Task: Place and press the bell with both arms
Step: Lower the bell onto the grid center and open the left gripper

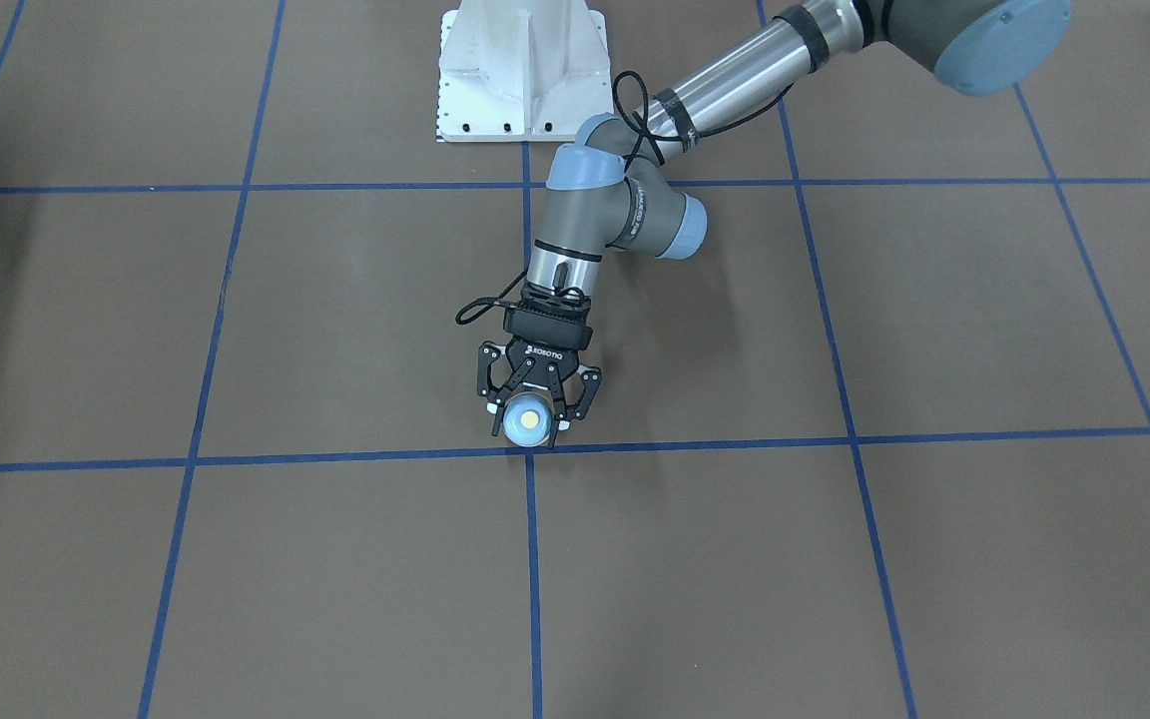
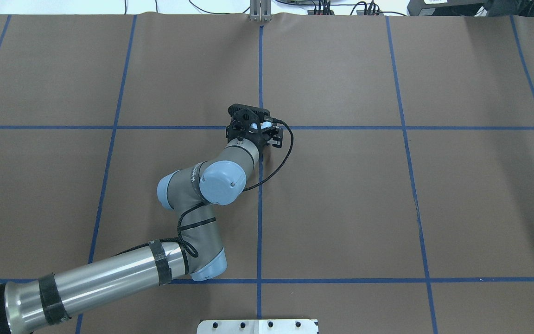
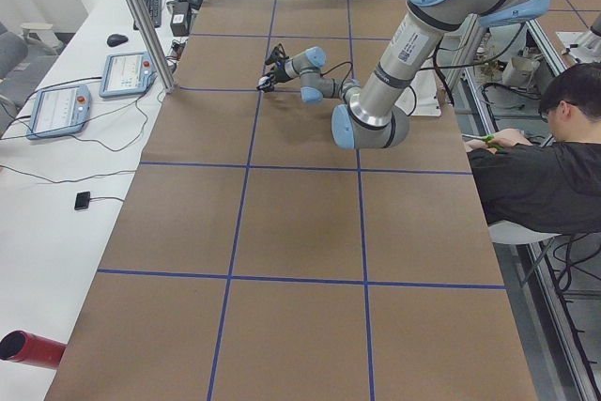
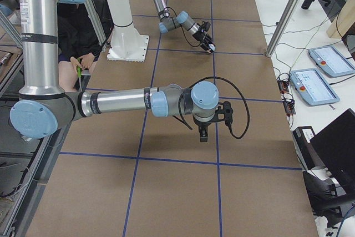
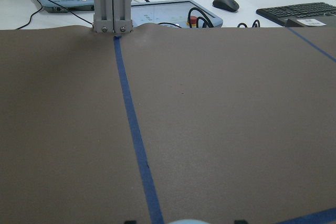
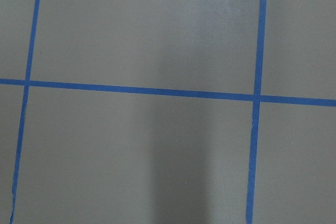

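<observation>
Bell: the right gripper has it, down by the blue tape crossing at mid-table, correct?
Not quite. It is the left gripper that has the bell, not the right; the exterior front-facing view shows it, by the blue tape crossing.

One small light-blue dome-shaped bell with a cream button point(image 1: 526, 419) sits within the left tool point(image 1: 528, 429). Two silver-grey jointed arms show, the left arm point(image 2: 109, 273) and the right arm point(image 4: 116, 102), with two black two-finger tools, the other being the right tool point(image 4: 203, 136). One white flanged pedestal point(image 1: 520, 70).
</observation>
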`<state>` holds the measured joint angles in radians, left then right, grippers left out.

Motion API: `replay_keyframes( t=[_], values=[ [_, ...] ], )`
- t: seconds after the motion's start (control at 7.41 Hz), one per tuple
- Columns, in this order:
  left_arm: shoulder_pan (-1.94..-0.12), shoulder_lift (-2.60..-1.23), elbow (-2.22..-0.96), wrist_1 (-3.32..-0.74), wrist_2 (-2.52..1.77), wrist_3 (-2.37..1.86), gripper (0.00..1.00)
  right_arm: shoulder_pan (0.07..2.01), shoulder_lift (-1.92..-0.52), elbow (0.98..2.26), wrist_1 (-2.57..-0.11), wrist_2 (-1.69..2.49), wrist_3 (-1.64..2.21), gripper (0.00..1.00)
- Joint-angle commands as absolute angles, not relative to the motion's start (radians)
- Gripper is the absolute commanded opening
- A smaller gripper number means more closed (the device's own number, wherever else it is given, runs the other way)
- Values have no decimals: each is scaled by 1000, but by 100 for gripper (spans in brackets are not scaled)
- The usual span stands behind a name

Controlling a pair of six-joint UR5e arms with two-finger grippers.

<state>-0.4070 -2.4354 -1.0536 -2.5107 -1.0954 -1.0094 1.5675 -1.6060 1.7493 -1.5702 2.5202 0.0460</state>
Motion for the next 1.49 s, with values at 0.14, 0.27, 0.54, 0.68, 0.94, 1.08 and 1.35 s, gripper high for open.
replay_keyframes(
  t=[0.14, 0.27, 0.54, 0.68, 0.94, 1.08, 1.35],
  values=[
    [-397, -2442, -1039, -2513, -1101, -1009, 49, 1568, -1606, 1750, -1569, 2520, 46, 100],
    [-393, -2442, -1039, -2513, -1101, -1011, 74, 1568, -1606, 1750, -1569, 2520, 46, 100],
    [-382, -2442, -1049, -2522, -1103, -1014, 100, 1568, -1608, 1750, -1569, 2520, 46, 100],
    [-383, -2442, -1054, -2537, -1112, -1015, 100, 1568, -1608, 1752, -1569, 2520, 46, 100],
    [-434, -2445, -1132, -2513, -1199, -1003, 100, 1568, -1591, 1755, -1572, 2519, 48, 100],
    [-484, -2445, -1158, -2419, -1268, -1003, 100, 1568, -1565, 1749, -1571, 2517, 63, 100],
    [-611, -2438, -1160, -2320, -1438, -1000, 100, 1489, -1447, 1730, -1572, 2502, 182, 100]
  ],
)
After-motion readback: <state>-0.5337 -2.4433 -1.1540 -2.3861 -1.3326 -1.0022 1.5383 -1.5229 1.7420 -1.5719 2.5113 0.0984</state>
